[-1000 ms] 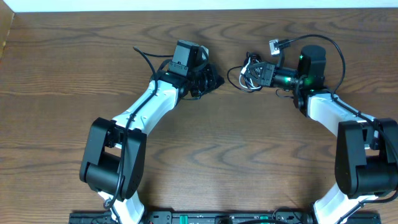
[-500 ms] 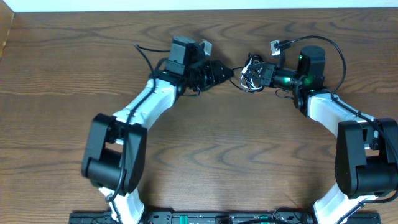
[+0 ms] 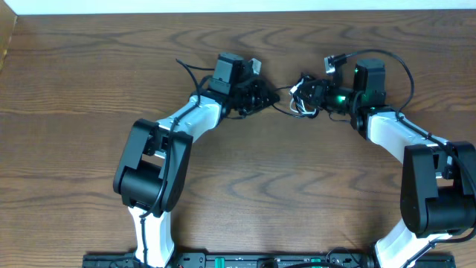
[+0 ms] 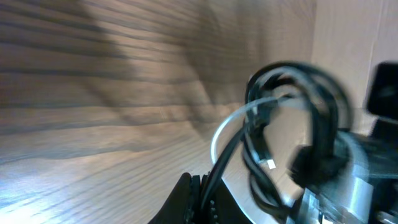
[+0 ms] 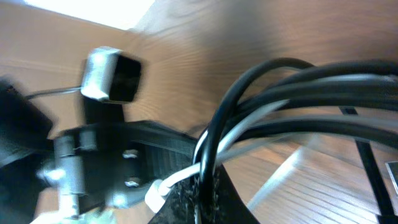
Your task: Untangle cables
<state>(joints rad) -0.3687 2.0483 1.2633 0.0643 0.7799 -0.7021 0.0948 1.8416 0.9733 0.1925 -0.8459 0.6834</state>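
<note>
The cables, one black and one white, hang as a tangled bundle of small loops between my two grippers at the back middle of the table. My left gripper is shut on a black strand at the bundle's left side. In the left wrist view that black cable rises from the closed left gripper into loops, with the white cable curving beside it. My right gripper is shut on the bundle's right side. In the right wrist view the right gripper pinches black cable and white cable together.
Thicker black wires arc off the right arm, and another trails from the left arm. The wooden table runs wide toward the front. A pale wall edge borders the back.
My left gripper moved right toward the bundle, opened, then shut on a black strand. The left arm swung in closer. The right gripper stayed shut on the cables, lowering a little and tilting.
</note>
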